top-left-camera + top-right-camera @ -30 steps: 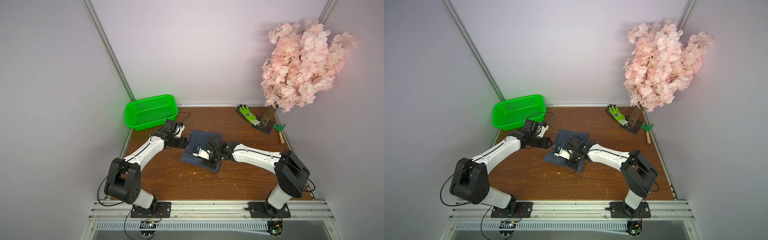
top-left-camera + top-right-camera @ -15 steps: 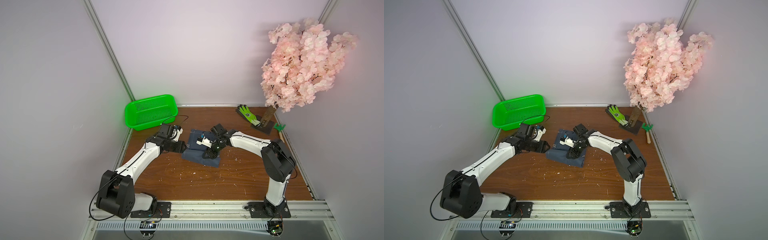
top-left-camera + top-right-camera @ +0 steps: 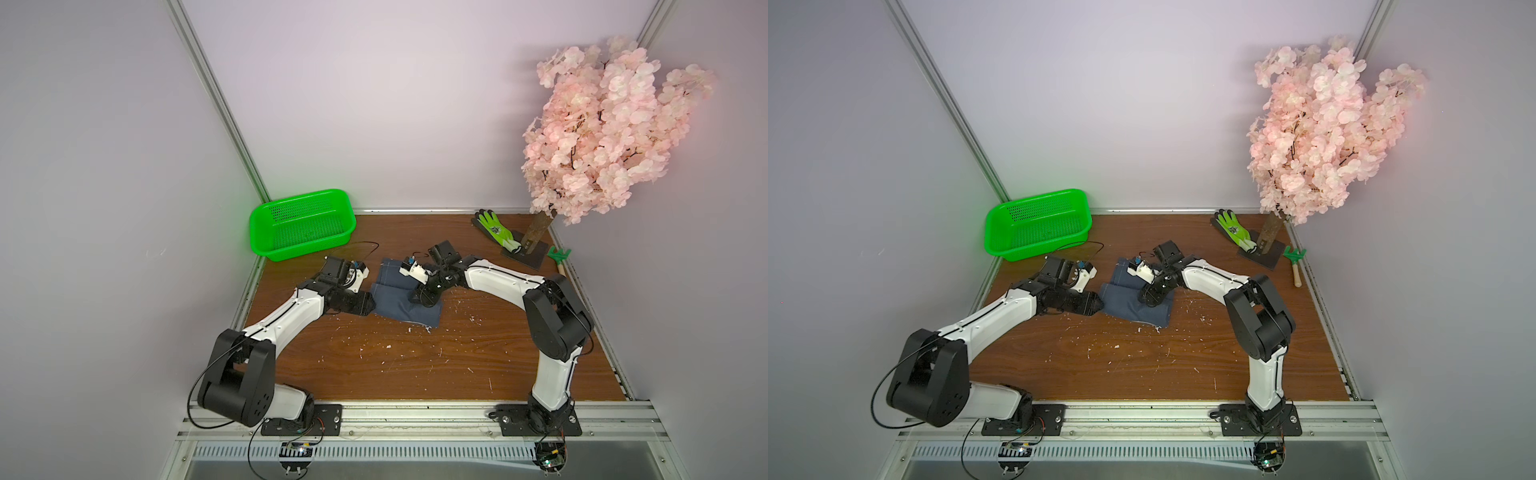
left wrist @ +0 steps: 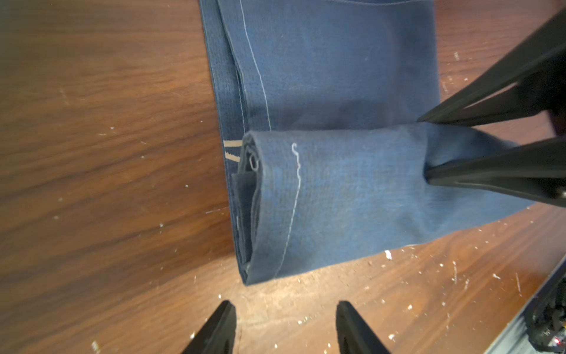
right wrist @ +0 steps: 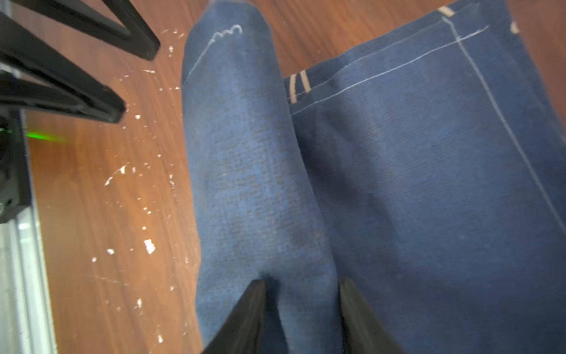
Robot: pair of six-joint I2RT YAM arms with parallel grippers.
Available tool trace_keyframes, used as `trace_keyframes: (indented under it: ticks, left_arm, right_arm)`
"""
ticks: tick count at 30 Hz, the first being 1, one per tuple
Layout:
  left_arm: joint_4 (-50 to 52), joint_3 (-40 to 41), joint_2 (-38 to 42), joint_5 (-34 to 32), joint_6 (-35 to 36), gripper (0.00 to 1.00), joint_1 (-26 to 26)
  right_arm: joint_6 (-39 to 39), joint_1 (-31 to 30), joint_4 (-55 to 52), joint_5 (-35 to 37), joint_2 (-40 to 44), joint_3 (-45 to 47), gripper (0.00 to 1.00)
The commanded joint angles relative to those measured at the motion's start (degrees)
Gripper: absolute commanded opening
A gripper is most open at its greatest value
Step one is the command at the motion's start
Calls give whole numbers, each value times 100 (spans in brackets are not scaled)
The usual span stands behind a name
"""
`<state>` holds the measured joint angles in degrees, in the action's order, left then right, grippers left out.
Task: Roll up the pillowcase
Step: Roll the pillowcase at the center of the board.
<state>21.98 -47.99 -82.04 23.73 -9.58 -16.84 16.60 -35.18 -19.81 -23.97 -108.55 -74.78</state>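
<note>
Spanning the cell floor, the wooden desk (image 3: 415,365) carries every item. A pink-blossomed artificial tree (image 3: 602,133) stands in the back right corner, its trunk set on a dark base plate (image 3: 530,259). The left arm (image 3: 291,316) and right arm (image 3: 498,282) reach from mounts at the front edge and meet in the far middle of the desk. A green basket (image 3: 307,245) occupies the back left corner.

The pillowcase (image 3: 395,303) lies between the two arms, well apart from the basket and the tree. Its part toward the front edge is wound into a roll (image 4: 337,199), and its part toward the back edge lies flat.

The left gripper (image 4: 284,306) hovers over bare wood just beside the roll's left end, jaws released and nothing between them. The right gripper (image 5: 301,283) sits on the roll's right end, jaws partly parted with a ridge of cloth between them. Whether they press it cannot be told.

A green-and-black glove (image 3: 496,230) lies near the back edge, its cuff on the base plate. A small green rake (image 3: 559,257) rests at the right edge, just beside that plate. White flecks (image 3: 386,346) dot the wood in front of the pillowcase.
</note>
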Motion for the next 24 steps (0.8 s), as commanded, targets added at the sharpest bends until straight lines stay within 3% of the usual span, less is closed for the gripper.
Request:
trace_keyframes:
  ticks: [1, 10, 17, 24]
  left_arm:
    - [-441, -205, -227, -4, 47, 57, 40]
    - [-724, -436, -971, -75, 0, 56, 74]
    - [-616, -329, -1259, -294, 85, 54, 93]
    - [-572, -419, -1483, -256, 37, 49, 137]
  right_arm:
    - [-47, -10, 303, 504, 247, 113, 44]
    - [-40, -101, 1045, 952, 611, 649, 46]
    - [17, -156, 1444, 1842, 1312, 1173, 49]
    - [-145, -191, 1248, 1830, 2084, 1954, 49]
